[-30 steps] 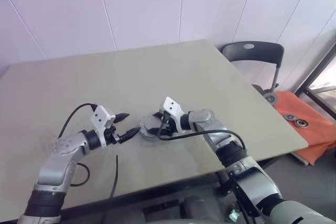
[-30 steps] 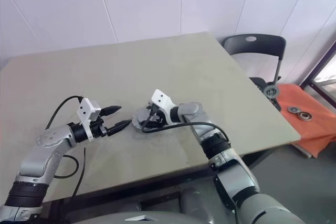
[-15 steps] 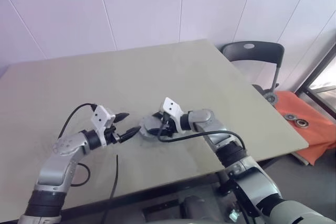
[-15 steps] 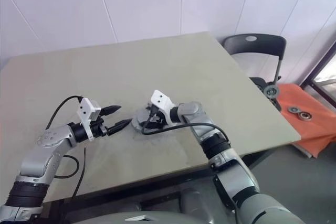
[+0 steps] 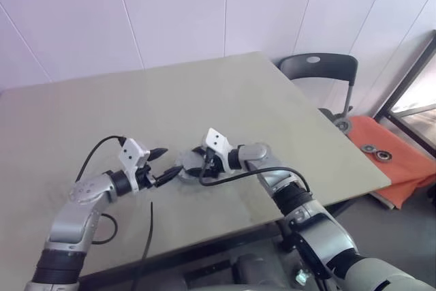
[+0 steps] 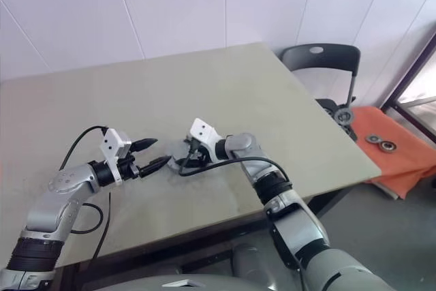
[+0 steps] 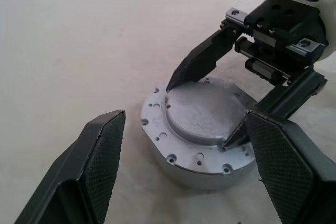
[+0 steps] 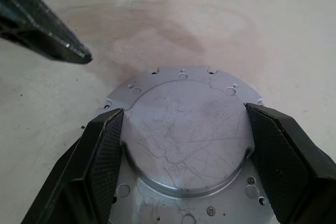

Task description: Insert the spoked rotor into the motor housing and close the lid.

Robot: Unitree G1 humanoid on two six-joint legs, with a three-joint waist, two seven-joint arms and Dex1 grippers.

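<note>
The lid point(image 7: 202, 111), a round grey metal disc with a raised centre and a flange of small holes, lies flat near the middle of the table. My right gripper point(image 8: 182, 113) reaches over it from the right. Its two black fingers point(image 8: 102, 156) press on opposite sides of the raised centre, shut on the lid. Just left of the lid, my left gripper point(image 5: 170, 161) is open, its tips pointing at the lid's rim without touching it. The motor housing's side wall shows under the lid; the spoked rotor is hidden.
The beige table point(image 5: 204, 93) stretches bare behind and to the left. A black cable point(image 5: 150, 226) hangs from my left arm over the near edge. Off the table's right side stand a dark chair point(image 5: 315, 69) and an orange cloth point(image 5: 398, 168) carrying small round parts.
The whole picture has shifted a little, so the camera moved. The right gripper and the lid have come slightly closer to the left gripper.
</note>
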